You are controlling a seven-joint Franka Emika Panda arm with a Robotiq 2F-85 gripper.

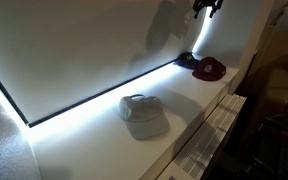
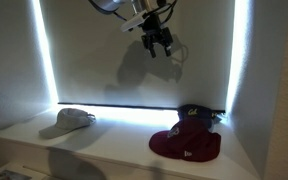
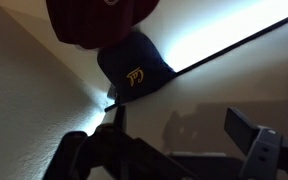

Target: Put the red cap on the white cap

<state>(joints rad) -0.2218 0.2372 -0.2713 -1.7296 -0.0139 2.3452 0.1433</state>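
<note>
The red cap [image 2: 186, 146] lies on the white ledge near the right end; it also shows in an exterior view [image 1: 210, 69] and at the top of the wrist view [image 3: 99, 18]. The white cap [image 1: 143, 114] lies apart from it along the ledge and shows at the left in an exterior view [image 2: 72, 120]. My gripper [image 2: 159, 42] hangs high above the ledge, over the red cap's end, open and empty; in an exterior view it shows at the top edge [image 1: 207, 8], and in the wrist view its fingers [image 3: 179, 135] frame bare surface.
A dark navy cap with a yellow logo [image 3: 134, 68] sits behind the red cap against the lit wall strip, also in an exterior view [image 2: 194, 116]. The ledge's front edge [image 1: 199, 130] drops off; furniture [image 1: 279, 90] stands beyond it.
</note>
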